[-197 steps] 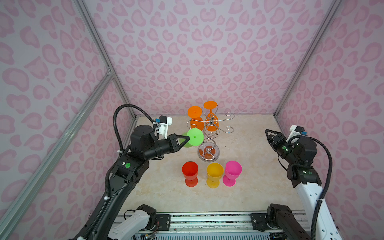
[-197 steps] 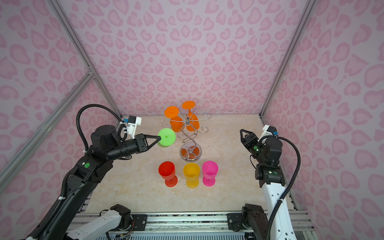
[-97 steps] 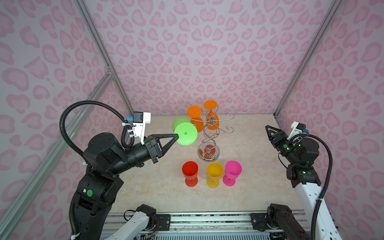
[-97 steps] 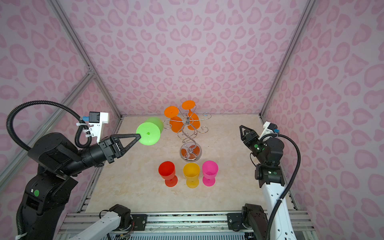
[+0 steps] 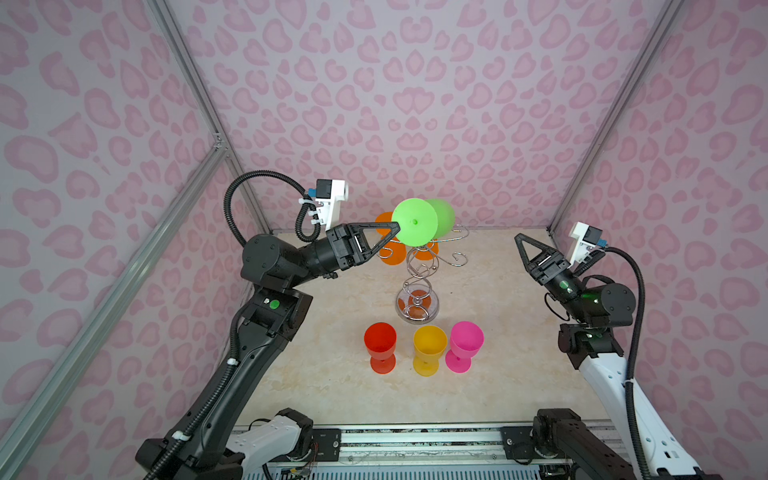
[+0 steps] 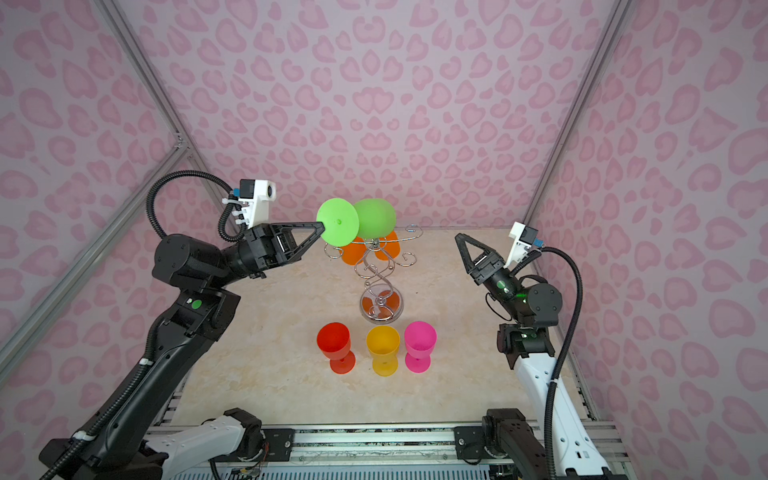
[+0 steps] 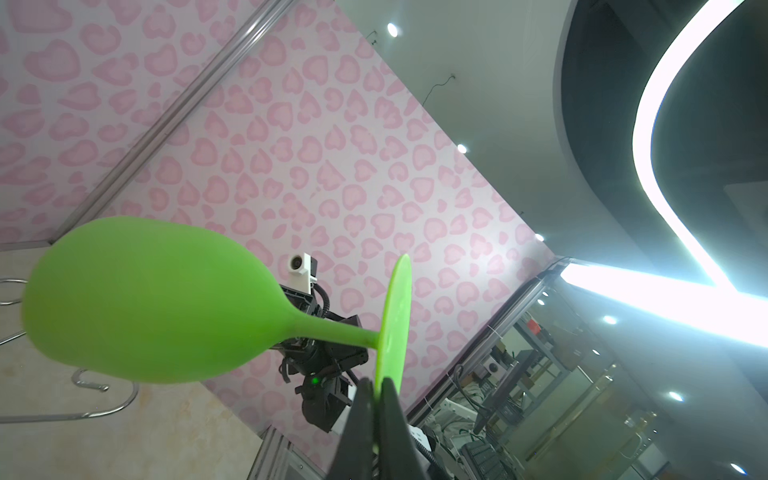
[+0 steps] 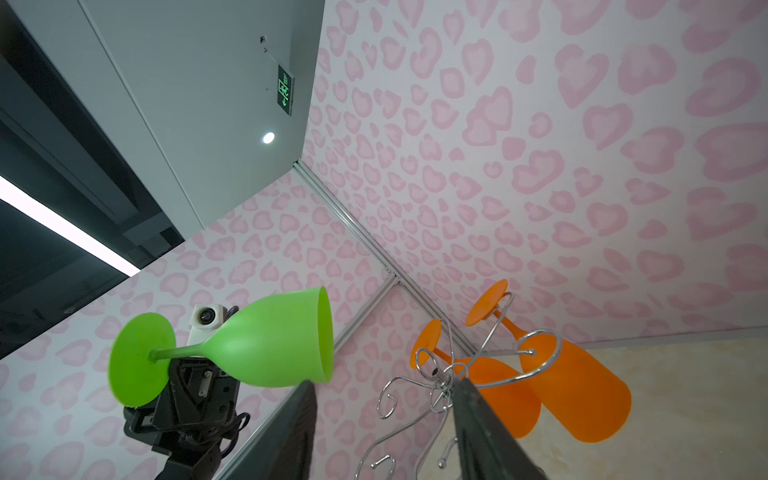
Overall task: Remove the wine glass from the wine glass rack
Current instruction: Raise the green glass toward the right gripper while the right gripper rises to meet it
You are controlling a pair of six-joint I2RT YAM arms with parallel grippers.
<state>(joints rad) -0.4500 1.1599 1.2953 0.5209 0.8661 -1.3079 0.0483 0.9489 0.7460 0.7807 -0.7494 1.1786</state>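
A green wine glass lies on its side in the air, level with the top of the wine glass rack. My left gripper is shut on the rim of its foot. In the left wrist view the thin foot of the wine glass is pinched between the tips of the left gripper. Seen from the right wrist, the wine glass hangs clear of the rack. My right gripper is open and empty, and in a top view this right gripper stands far right of the rack.
Two orange glasses hang upside down on the rack's hooks. A red glass, a yellow glass and a pink glass stand upright in a row in front of the rack's round base. Pink patterned walls close in three sides.
The left arm has carried the green glass up and toward the back, from beside the rack's stem to the level of its top. The right gripper has also risen.
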